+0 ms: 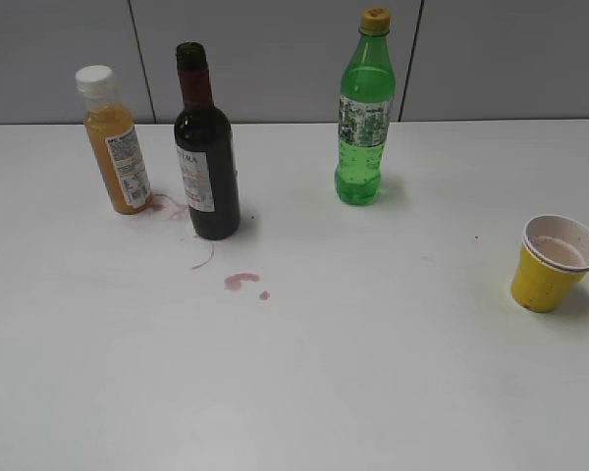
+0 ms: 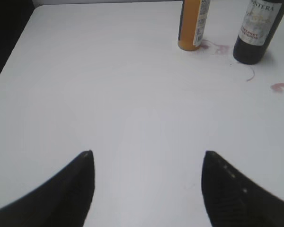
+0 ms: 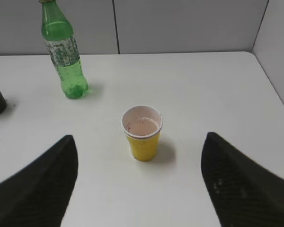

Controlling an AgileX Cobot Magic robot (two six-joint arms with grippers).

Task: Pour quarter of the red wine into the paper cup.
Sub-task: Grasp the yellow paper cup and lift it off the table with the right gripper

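Farthest left on the white counter (image 1: 304,392) stands the orange juice bottle (image 1: 116,140), a slim clear plastic one with a white screw cap and a printed label, opaque orange inside, leaning slightly in the exterior view. Just to its right, close but apart, is the red wine (image 1: 205,147): a dark glass bottle, almost black where the liquid fills it, with rounded shoulders, maroon foil around the neck and a white paper label with dark lettering; it stands upright and its mouth looks open. Thin pink smears (image 1: 169,206) mark the smooth counter between the two bottle bases, a fine curved streak (image 1: 204,260) trails forward from the wine, and two small reddish drops (image 1: 243,283) lie in front of it. My left jaws (image 2: 148,156) hover high over bare counter well short of these bottles, spread wide with nothing between the two dark, tapered tips. Right of centre stands the green plastic soda bottle (image 1: 363,113), translucent, waisted, with a yellowish cap and a busy label, pale green liquid filling most of it. Far right, well apart from everything else, sits the paper cup (image 1: 554,263): short, tapered, matte yellow outside, with a rolled white rim and a white inside tinted pink, speckled near the wall. My right jaws (image 3: 138,139) are also gaping and empty, the textured black tips framing the cup from the near side without touching it.
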